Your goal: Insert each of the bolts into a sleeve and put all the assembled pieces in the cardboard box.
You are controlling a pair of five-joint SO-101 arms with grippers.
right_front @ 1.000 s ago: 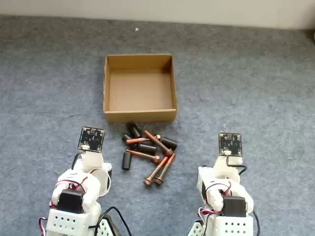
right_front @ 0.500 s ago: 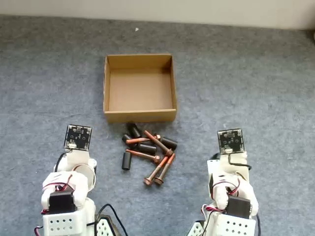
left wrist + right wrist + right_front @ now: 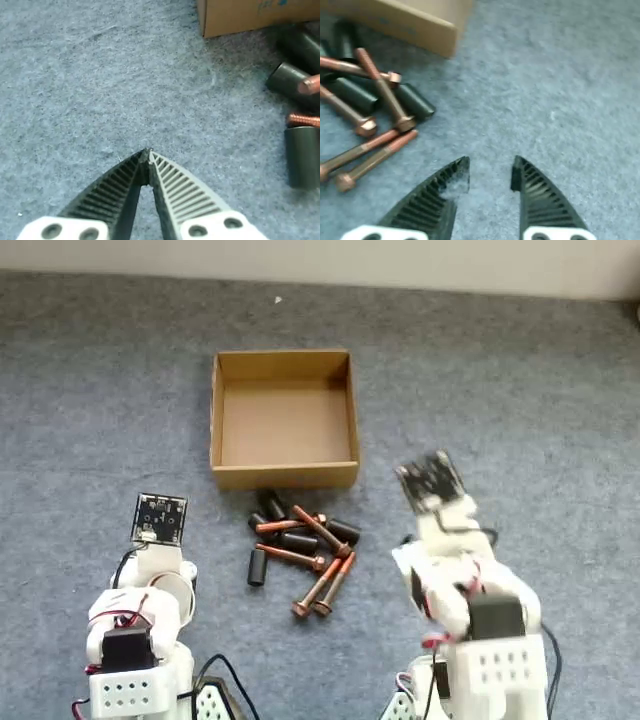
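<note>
Grey carpet (image 3: 520, 390) throughout, pale strip (image 3: 400, 258), perhaps wall, along top edge, cardboard box (image 3: 285, 476) upper centre, bolts (image 3: 322, 530) and sleeves (image 3: 257, 567) heaped below, left gripper (image 3: 149, 152) pinched closed, right gripper (image 3: 491, 165) parted.

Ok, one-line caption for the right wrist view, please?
Right gripper, jaws open, over grey carpet near a loose pile of copper bolts and black sleeves, cardboard box corner beyond.

A grey carpeted table (image 3: 520, 390) is carrying an open cardboard box (image 3: 285, 476), with copper bolts (image 3: 320, 530) and black sleeves (image 3: 257, 567) lying at its 6 o'clock.
</note>
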